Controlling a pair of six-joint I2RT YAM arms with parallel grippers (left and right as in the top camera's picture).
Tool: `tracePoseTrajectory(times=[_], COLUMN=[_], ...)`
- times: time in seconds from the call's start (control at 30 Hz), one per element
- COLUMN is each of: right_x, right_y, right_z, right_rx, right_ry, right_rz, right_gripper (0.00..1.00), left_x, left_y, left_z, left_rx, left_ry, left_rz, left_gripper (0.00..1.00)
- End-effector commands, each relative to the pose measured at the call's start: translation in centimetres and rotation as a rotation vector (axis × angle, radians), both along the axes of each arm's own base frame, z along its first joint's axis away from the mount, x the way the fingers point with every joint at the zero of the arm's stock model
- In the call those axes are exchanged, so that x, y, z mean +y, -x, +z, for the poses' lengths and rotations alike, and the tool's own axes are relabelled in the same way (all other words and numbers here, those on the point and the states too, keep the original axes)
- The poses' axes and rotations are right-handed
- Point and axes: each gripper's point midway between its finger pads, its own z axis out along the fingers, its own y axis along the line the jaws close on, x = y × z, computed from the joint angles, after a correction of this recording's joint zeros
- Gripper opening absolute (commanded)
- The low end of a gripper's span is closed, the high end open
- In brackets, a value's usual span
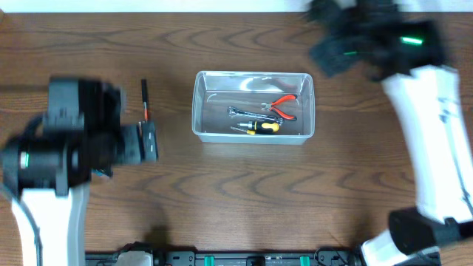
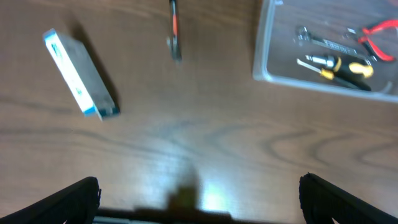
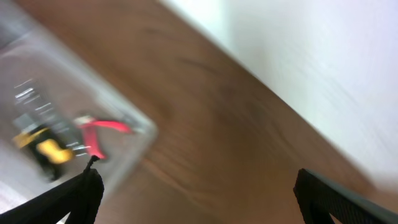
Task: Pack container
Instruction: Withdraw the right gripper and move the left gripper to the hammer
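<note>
Container (image 1: 253,137) mid-table, holding 4 tools: pliers (image 1: 283,106), wrench (image 1: 241,112), two screwdrivers. Right gripper (image 3: 202,199) blurred, cut off by the top edge overhead, jaws wide, empty. Left gripper (image 2: 199,202) jaws wide too, empty, only fingertips (image 2: 78,198) showing at wrist.

We find no text, brand, number or sign that we can read. The small blue-and-white box (image 2: 79,73), at ten o'clock in the left wrist view, carries faint blue marks along its white face, too blurred for us to make out as letters. The wrench (image 2: 320,42) in the container (image 2: 264,50), at two o'clock, shows us no legible stamp.
</note>
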Motion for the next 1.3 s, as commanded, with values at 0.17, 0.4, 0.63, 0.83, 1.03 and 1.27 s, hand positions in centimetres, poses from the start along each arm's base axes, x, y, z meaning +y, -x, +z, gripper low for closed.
tracePoseTrajectory(times=[0.17,0.4,0.63,0.83,1.03,1.27], right_x=[-13.2,-17.2,-17.4,-17.2,-17.1,-17.0], right_y=[2.4,3.3,3.4,3.4,3.6,3.9], right_z=[-1.7,-2.1,-2.1,-2.4,-4.1,-6.5], right_rx=[0.099,0.102,0.103,0.115,0.161,0.22], right_ry=[-0.204,-0.236,-0.245,-0.254,-0.253,-0.25], right_rz=[-0.528,-0.648,-0.65,-0.643,-0.649,-0.654], right_gripper=[0.99,0.99,0.99,0.99,0.99,0.99], left_x=[2.4,2.9,2.9,3.9,5.5,6.0], left_y=[-8.1,-9.8,-9.8,-10.3,-9.8,-10.3], left_z=[-7.1,-13.7,-19.6,-22.1,-25.1,-26.6], left_rx=[0.174,0.185,0.206,0.249,0.337,0.344], left_ry=[-0.046,-0.076,-0.077,-0.077,-0.062,-0.059], left_rz=[0.012,-0.02,-0.026,-0.021,0.022,0.032], left_gripper=[0.98,0.98,0.98,0.98,0.98,0.98])
